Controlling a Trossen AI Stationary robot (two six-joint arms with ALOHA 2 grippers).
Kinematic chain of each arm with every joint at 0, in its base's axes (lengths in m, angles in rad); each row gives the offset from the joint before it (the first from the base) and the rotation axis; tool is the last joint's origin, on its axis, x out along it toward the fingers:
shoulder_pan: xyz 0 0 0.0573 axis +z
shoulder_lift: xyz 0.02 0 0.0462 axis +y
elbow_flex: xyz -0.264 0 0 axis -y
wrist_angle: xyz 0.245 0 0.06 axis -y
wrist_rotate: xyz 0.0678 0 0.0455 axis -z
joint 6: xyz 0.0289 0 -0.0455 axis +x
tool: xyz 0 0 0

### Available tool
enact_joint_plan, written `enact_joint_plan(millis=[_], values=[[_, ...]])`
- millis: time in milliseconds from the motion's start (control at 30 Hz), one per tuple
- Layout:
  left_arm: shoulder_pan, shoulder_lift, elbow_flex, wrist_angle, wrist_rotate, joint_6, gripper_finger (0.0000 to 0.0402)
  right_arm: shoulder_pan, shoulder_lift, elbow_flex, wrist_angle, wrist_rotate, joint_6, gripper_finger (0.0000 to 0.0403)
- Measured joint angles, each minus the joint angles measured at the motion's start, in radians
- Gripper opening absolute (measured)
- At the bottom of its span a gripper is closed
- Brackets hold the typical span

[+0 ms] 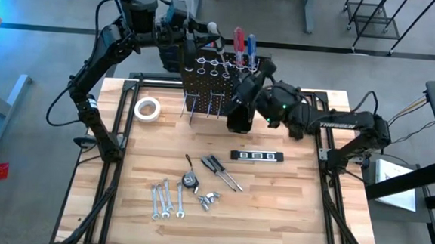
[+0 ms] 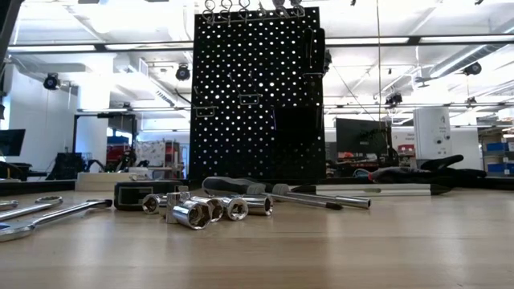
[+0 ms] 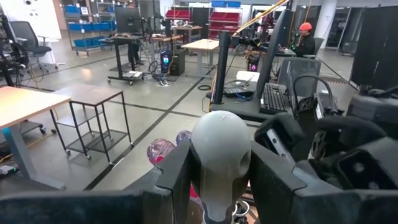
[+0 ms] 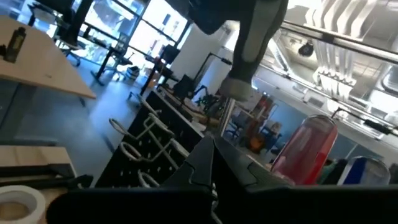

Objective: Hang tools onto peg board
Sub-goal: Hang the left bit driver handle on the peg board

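The black peg board stands upright at the table's far edge; it also shows in the low view. A red-handled screwdriver and a blue-handled screwdriver stand in its top ring holders. My left gripper is above the board's top, shut on a grey-handled screwdriver. My right gripper is at the board's right side, below the red handle, with its fingers shut and nothing seen in them. Wrenches, a tape measure, sockets and dark-handled tools lie on the table. My left gripper pinches the grey handle by its two sides between its two fingers, below the rounded end, which stands out past the fingers. The gripper comes from the far left, over the board's top. The shaft runs down from the handle to the top ring holders, but I cannot tell whether it sits in a ring.
A white tape roll lies left of the board. A black spirit level lies right of the table's middle. In the low view the sockets and a long screwdriver lie in front of the board.
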Motion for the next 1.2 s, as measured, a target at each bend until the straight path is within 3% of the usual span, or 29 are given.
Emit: enact_joint_plan(millis=[267,667,933,1200], values=[[0.000,0.000,-0.001,-0.001,-0.001,-0.003,0.0119,-0.025,0.000,0.026,-0.011,-0.013,-0.060,0.0047],[-0.001,0.012,0.000,0.002,0.015,-0.014,0.0119,-0.077,0.005,0.037,-0.016,-0.107,0.046,0.0138],[-0.001,0.013,0.000,0.010,0.033,-0.028,0.0119,-0.091,0.018,0.046,-0.021,-0.126,0.055,0.0128],[-0.002,0.015,-0.001,0.023,0.038,-0.041,0.0119,-0.100,0.082,0.140,-0.051,-0.123,0.051,0.0102]])
